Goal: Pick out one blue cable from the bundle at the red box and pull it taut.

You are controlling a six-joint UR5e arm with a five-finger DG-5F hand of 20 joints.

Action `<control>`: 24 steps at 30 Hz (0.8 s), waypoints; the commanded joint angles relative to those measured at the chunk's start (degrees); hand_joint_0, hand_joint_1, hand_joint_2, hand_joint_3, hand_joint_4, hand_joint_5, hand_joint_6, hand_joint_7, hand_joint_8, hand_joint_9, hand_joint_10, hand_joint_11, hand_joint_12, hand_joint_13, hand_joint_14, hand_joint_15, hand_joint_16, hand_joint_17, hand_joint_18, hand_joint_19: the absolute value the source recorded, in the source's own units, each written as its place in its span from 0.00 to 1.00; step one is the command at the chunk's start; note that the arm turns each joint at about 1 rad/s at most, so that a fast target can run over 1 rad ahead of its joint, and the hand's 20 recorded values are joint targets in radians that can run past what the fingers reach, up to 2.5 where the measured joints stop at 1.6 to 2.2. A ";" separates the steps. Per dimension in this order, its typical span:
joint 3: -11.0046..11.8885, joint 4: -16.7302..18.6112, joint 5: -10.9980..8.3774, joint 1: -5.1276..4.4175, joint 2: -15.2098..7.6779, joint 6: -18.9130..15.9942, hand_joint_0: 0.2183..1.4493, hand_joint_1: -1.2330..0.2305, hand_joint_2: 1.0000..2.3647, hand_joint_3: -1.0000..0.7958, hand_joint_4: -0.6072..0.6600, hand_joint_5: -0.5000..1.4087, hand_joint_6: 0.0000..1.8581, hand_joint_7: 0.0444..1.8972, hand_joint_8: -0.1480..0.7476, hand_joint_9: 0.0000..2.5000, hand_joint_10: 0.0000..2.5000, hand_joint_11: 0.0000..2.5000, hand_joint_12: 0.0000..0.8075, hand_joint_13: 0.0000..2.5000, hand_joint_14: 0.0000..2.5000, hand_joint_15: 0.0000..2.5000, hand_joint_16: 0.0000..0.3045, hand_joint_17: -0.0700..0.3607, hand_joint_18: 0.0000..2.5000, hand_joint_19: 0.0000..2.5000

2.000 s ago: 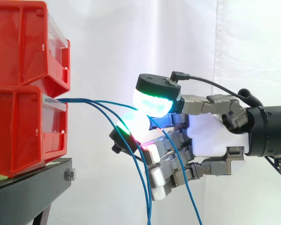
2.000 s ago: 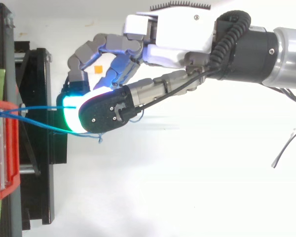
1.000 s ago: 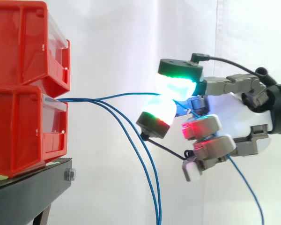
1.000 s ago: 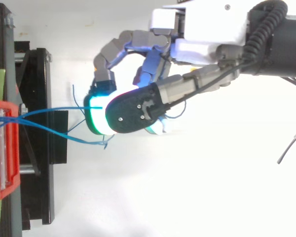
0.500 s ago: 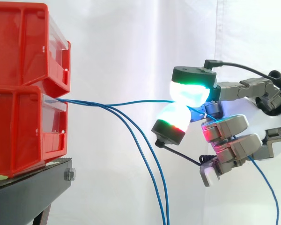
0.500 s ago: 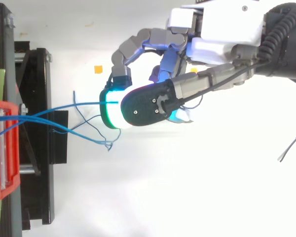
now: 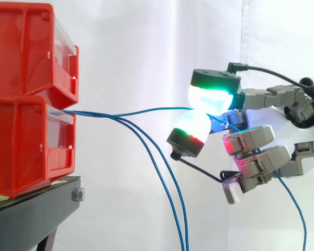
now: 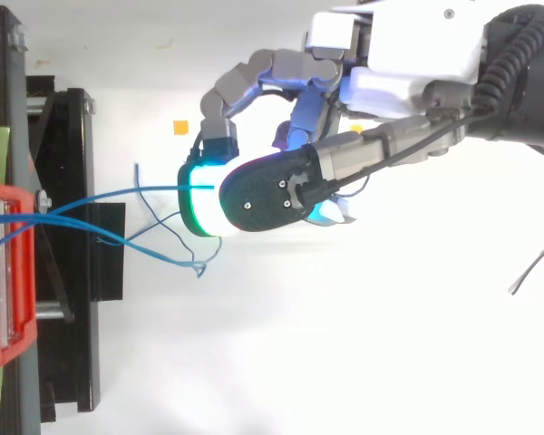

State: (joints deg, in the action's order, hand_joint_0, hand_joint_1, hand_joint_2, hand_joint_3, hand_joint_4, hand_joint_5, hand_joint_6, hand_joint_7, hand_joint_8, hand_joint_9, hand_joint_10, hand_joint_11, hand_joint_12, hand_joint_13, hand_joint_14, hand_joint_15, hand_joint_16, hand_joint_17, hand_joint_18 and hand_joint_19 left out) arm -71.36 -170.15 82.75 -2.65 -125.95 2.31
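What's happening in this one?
The robot's hand is pinching one blue cable between two glowing fingertip pads, off to the side of the stacked red bins. That cable runs from the lower bin across to the hand, nearly straight with a slight sag. Two other blue cables leave the same bin and hang down loose.

A robot lab's test rig: a plain white curtain (image 7: pixel 146 52) hangs as backdrop, red bins (image 7: pixel 26 130) sit stacked at the left on a black stand (image 7: pixel 31 214), and a robot hand (image 7: pixel 303 136) reaches in from the right edge.
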 commanded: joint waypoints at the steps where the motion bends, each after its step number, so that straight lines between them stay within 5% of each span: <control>1: -0.89 1.14 0.04 0.02 0.01 -0.03 0.38 0.36 0.02 0.46 0.29 0.15 0.51 0.53 0.31 0.52 0.01 0.58 0.29 0.56 0.01 0.60 0.13 0.38 0.30 0.30; 5: -1.15 3.86 -0.13 0.02 0.01 -0.29 0.38 0.36 0.02 0.43 0.31 0.15 0.51 0.52 0.31 0.52 0.01 0.58 0.28 0.56 0.01 0.60 0.14 0.38 0.30 0.31; 24: -1.24 4.30 -0.40 0.02 -0.08 -1.88 0.37 0.37 0.01 0.34 0.36 0.15 0.51 0.52 0.32 0.52 0.01 0.57 0.27 0.55 0.01 0.59 0.14 0.39 0.29 0.31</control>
State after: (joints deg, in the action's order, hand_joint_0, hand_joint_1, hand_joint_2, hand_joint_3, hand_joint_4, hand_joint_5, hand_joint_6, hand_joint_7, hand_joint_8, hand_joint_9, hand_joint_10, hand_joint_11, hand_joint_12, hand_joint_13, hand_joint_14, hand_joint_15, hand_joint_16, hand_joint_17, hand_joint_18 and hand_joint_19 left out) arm -72.57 -165.89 82.42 -2.68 -126.05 0.51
